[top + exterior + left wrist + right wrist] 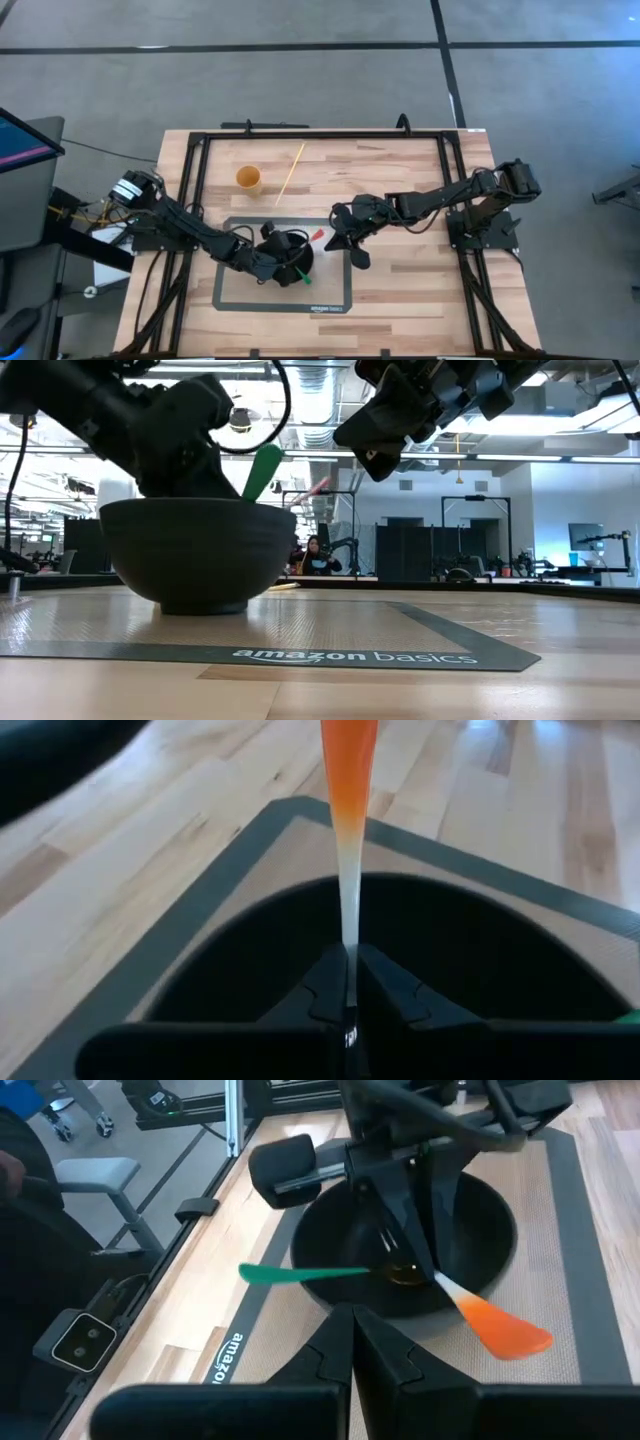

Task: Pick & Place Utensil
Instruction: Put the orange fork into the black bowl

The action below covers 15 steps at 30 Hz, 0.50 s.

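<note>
I read "amazon basics" in pale letters on the mat's dark border; no other text.

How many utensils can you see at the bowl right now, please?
2: a green utensil resting in the black bowl, and an orange utensil pinched by the left gripper over it.

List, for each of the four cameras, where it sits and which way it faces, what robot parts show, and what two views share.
High: overhead, straight down on the table; both arms.
Low: at table height, level across the mat to the bowl; arms enter from above.
Left wrist: behind the left gripper, shut on the orange spatula, over the bowl.
Right wrist: behind the right gripper, shut, facing the bowl and left arm.
Shared: both wrist views show the orange spatula and bowl.
</note>
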Each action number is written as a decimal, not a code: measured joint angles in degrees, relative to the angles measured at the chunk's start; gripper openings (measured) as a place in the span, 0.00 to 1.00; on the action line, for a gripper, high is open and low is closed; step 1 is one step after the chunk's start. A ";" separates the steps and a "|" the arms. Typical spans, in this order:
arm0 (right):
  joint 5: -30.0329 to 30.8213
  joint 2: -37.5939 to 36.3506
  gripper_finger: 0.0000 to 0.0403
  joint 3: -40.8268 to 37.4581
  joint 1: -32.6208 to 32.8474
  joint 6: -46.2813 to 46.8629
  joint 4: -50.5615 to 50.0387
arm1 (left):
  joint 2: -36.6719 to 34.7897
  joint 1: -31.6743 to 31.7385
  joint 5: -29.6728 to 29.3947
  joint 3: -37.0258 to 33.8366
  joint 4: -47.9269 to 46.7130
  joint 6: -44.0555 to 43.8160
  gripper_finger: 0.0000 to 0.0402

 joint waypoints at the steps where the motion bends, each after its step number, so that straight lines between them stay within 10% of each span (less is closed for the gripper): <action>1: 0.00 0.00 0.00 0.00 0.00 0.27 0.00 | 0.32 0.02 0.22 0.00 0.00 -0.45 0.04; 15: 0.00 0.00 0.00 0.00 -0.04 0.44 0.01 | 0.22 0.30 2.34 0.00 0.91 -0.40 0.09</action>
